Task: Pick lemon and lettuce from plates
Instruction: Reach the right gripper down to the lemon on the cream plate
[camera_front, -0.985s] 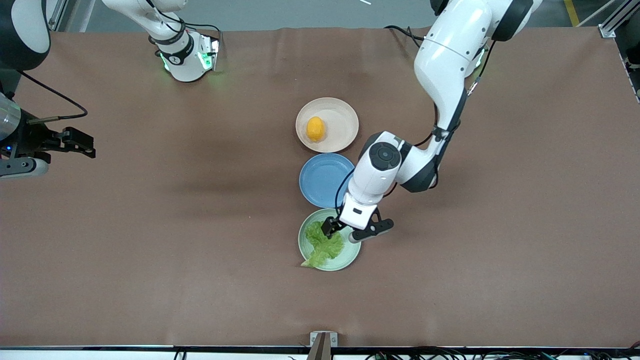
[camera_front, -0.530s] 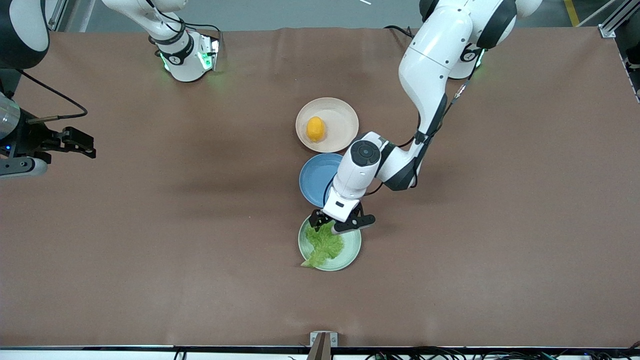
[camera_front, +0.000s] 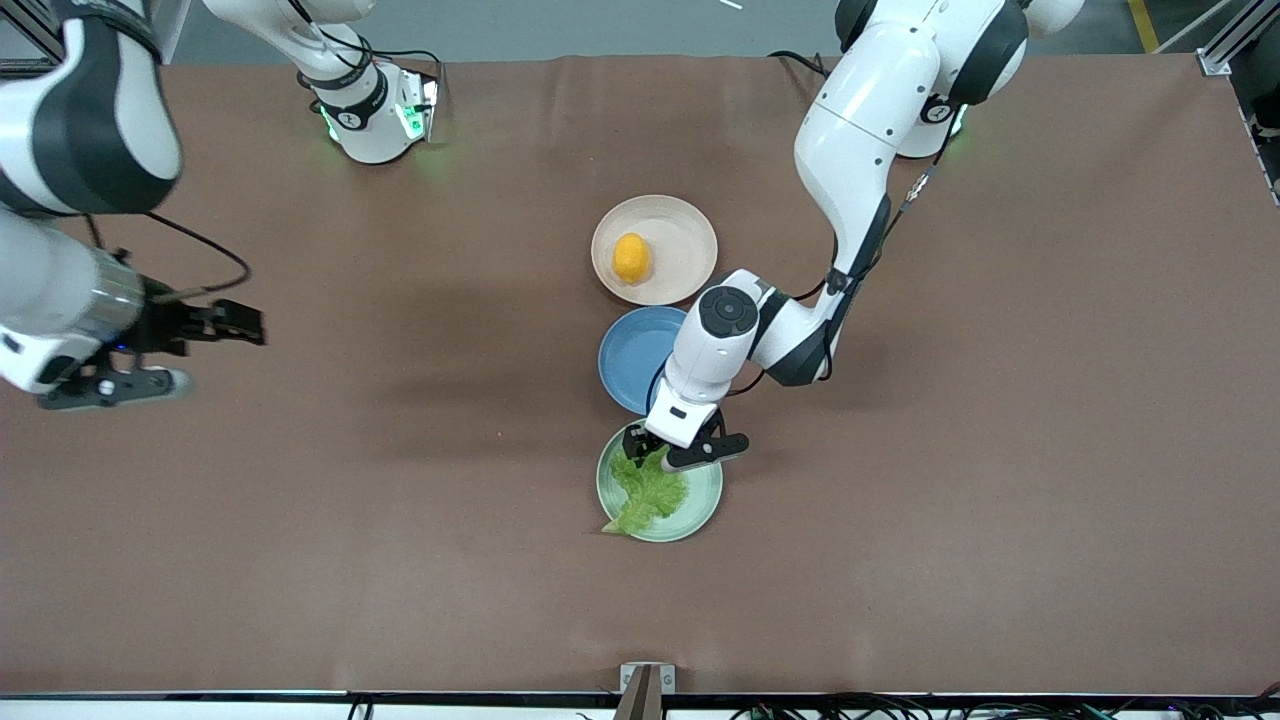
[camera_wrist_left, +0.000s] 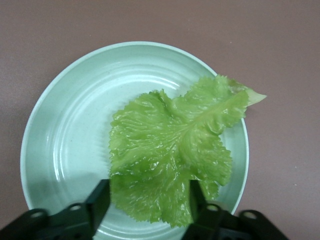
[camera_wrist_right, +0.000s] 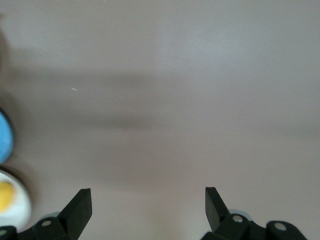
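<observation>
Straddling the lettuce (camera_wrist_left: 172, 157) w/ my left hand (camera_wrist_left: 147, 197), fingers spread wide, nothing held yet, so closing should pinch the leaf's frilly edge; it lies on the mint plate (camera_front: 703, 500) nearest the front camera. Lemon (camera_front: 631, 257) sits on the cream plate (camera_front: 685, 240) farther off. Right hand (camera_wrist_right: 148, 202) hangs wide apart, holding nothing, over bare desk (camera_front: 400, 500) toward the right arm's end, so no clash.

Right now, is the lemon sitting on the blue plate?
No, the lemon lies on the beige plate; the blue plate holds nothing visible.

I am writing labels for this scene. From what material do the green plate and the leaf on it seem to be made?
The green plate looks like glazed ceramic or hard plastic: smooth, with soft glare and faint rings; the look leaves it open. The lettuce could be real or a plastic model: crinkled, veined, slightly glossy. The left gripper is open around its edge. The right gripper waits, open, over bare table.
</observation>
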